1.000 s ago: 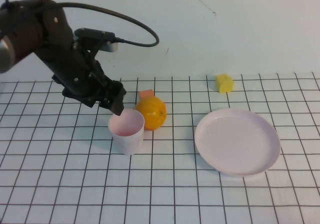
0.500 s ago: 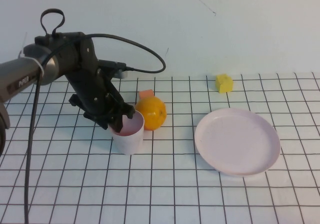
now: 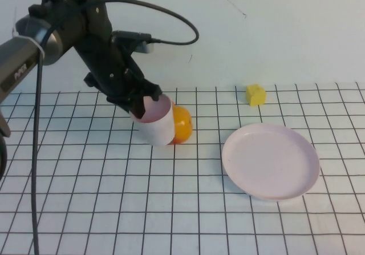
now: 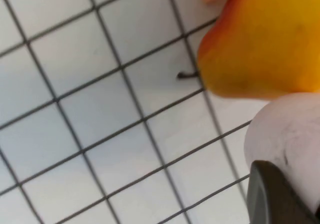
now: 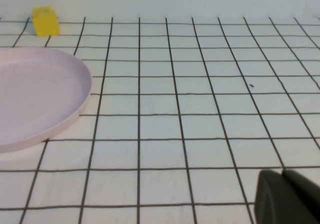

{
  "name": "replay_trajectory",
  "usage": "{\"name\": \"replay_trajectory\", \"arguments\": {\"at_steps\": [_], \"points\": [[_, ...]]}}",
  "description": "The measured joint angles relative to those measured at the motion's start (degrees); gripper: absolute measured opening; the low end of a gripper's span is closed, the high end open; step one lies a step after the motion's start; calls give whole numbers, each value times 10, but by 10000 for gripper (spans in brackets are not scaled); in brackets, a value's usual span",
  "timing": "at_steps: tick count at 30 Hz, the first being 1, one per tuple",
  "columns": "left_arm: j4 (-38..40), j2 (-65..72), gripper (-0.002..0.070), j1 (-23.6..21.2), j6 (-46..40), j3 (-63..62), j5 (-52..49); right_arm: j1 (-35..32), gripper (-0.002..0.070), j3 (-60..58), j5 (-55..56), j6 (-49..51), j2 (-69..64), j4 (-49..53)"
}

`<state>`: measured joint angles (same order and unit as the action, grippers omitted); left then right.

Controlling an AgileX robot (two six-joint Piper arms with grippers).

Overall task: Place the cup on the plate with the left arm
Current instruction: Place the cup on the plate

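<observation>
**Cup in left claw, plate lies to its right**

Small pale pink handleless plastic cup (image 3: 155, 124): held tilted, mouth leaning toward the left arm, base seemingly lifted clear of the white gridded table (image 3: 114, 209), though the high view does not settle that. Its long axis slants rather than standing upright. Directly behind and touching or nearly touching it, a round orange fruit (image 3: 182, 125), half hidden by the cup wall.

Large round pale pink shallow plastic plate (image 3: 270, 161): lies well apart, off to the cup's right and a little nearer the camera. Plate bare. The carry therefore runs rightward across the table, past the fruit.

Left claw (image 3: 141, 104): pinching the cup at its rim, one finger inside the mouth, the other outside on the wall; left wrist view shows a dark finger (image 4: 272, 199) against the pale wall.

Right claw (image 5: 287, 196): only a dark tip visible in its own wrist view, low over the table to the plate's right; spread not readable. Parked, by judgement.

Small yellow cube (image 3: 256, 94) sits at the far side, beyond the plate.
</observation>
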<state>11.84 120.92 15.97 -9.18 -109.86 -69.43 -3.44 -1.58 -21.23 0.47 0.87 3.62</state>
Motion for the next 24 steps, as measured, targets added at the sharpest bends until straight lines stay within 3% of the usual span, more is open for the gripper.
{"name": "replay_trajectory", "arguments": {"at_steps": [5,15,24], "points": [[40,0,9,46,-5,-63,-4,0,-2,0,0,0,0,0],[13,45,9,223,-17,-73,104,0,-2,0,0,0,0,0],[-17,111,9,250,-1,-82,161,0,-2,0,0,0,0,0]]}}
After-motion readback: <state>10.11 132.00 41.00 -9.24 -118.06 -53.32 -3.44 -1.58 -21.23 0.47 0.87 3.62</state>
